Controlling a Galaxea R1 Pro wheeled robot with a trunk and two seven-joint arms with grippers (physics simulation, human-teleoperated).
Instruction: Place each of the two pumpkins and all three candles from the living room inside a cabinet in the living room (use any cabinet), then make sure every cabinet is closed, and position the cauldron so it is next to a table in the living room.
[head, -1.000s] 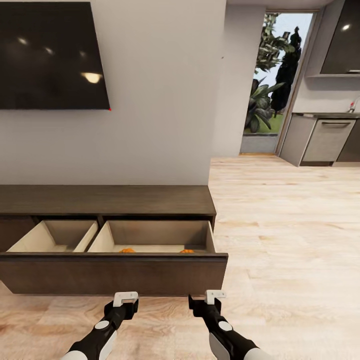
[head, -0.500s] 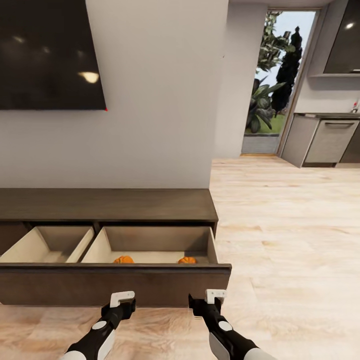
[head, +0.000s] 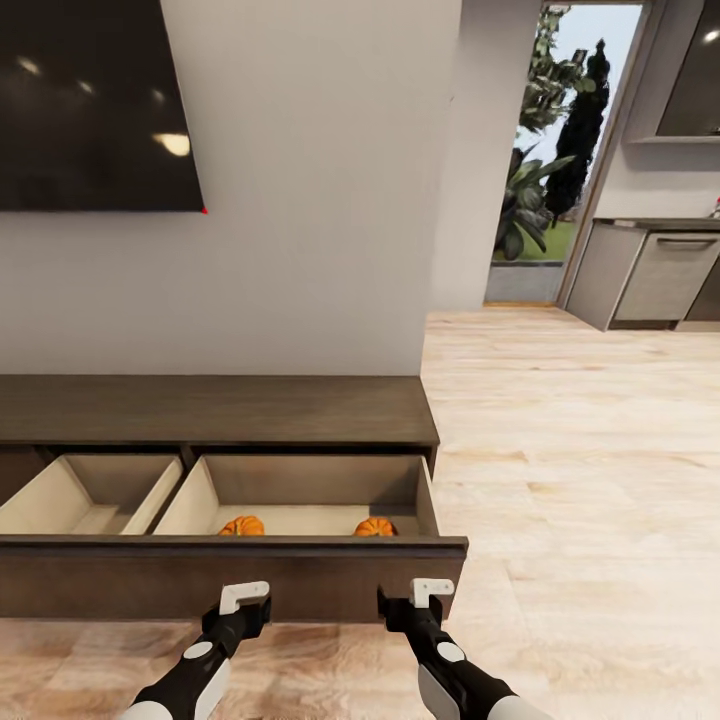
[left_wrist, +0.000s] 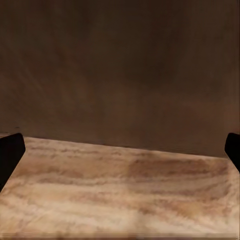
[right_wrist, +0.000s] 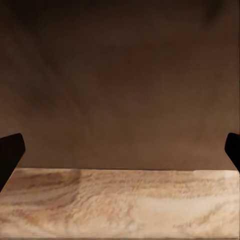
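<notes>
Before the cabinet (head: 215, 408), whose pulled-out drawer (head: 230, 575) holds both pumpkins (head: 242, 526), I hold my left gripper (head: 243, 597) and right gripper (head: 430, 591) spread wide and empty, judging a level, two-armed push shuts it best.

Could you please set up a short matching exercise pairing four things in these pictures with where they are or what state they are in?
Column one:
1. pumpkins
2. cabinet drawer
3. left gripper
4. wall screen

Column two:
A. pulled out, showing two pale compartments
B. dark, mounted on the wall above the cabinet
C. lying in the drawer's right-hand compartment
D. open, low in front of the drawer's dark front panel

Pairs: 1-C, 2-A, 3-D, 4-B

The second pumpkin lies in that same compartment, apart from the first.
</notes>
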